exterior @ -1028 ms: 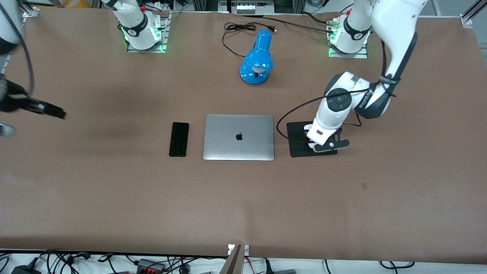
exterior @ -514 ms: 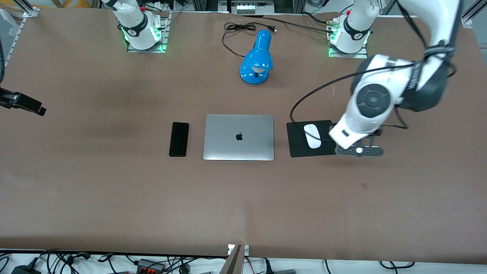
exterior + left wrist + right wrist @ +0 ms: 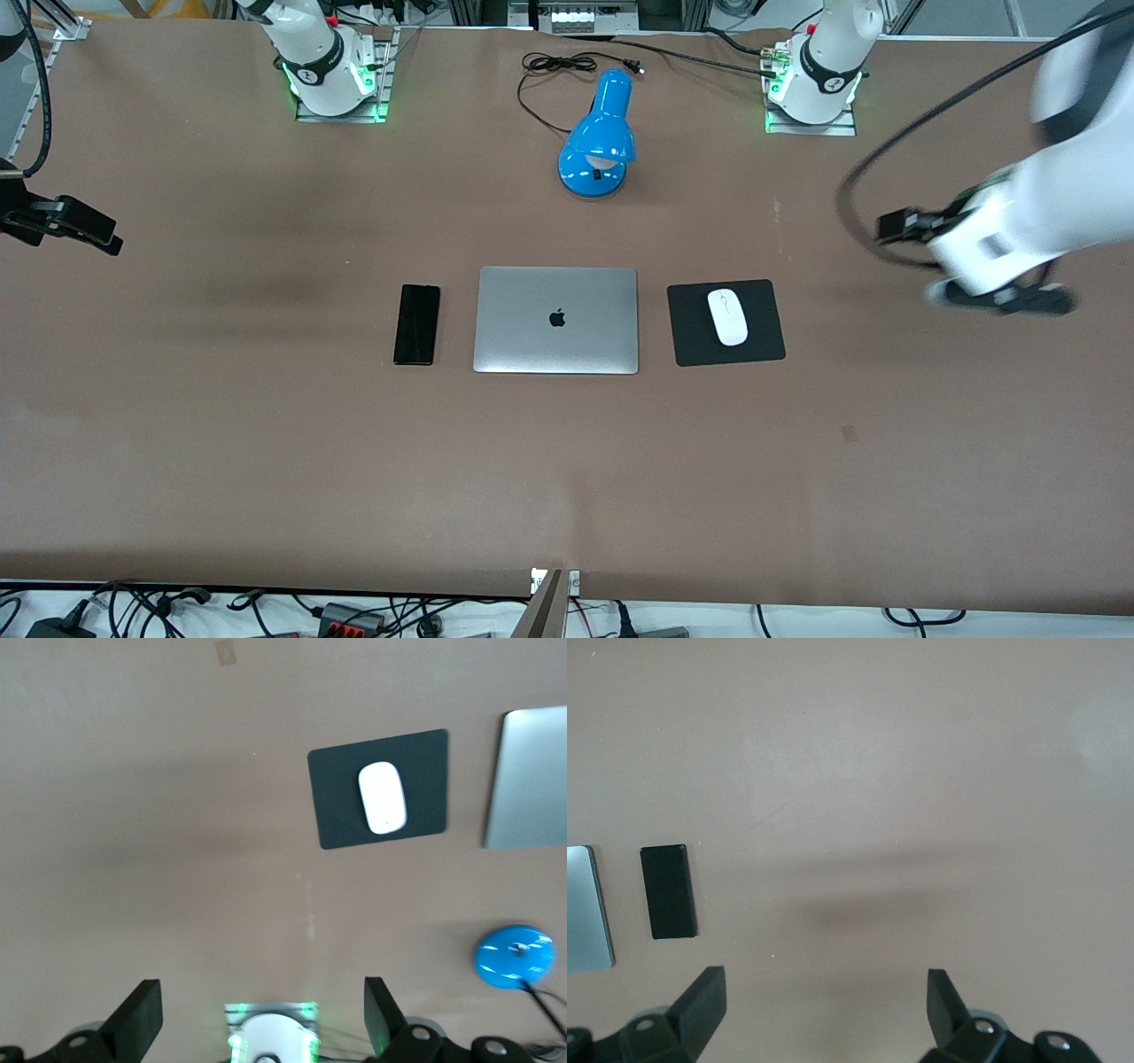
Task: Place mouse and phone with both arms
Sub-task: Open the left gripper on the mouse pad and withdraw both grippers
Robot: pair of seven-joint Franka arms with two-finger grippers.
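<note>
The white mouse [image 3: 727, 316] lies on a black square pad [image 3: 687, 341] beside the laptop, toward the left arm's end of the table. The black phone [image 3: 416, 324] lies flat beside the laptop, toward the right arm's end. My left gripper [image 3: 1001, 299] is up over bare table near the left arm's end, well away from the pad, open and empty. Its wrist view shows the mouse [image 3: 382, 797] on the pad [image 3: 337, 819]. My right gripper [image 3: 78, 231] is open and empty over the right arm's end of the table. Its wrist view shows the phone [image 3: 668, 891].
A closed silver laptop [image 3: 556, 320] lies between the phone and the pad. A blue desk lamp [image 3: 598, 133] with a black cord lies between the two arm bases. The left arm's base [image 3: 811, 84] and the right arm's base [image 3: 332, 75] stand at the table's edge.
My left gripper has risen off the pad and swung out toward the left arm's end of the table, leaving the mouse on the pad. My right gripper has shifted slightly outward.
</note>
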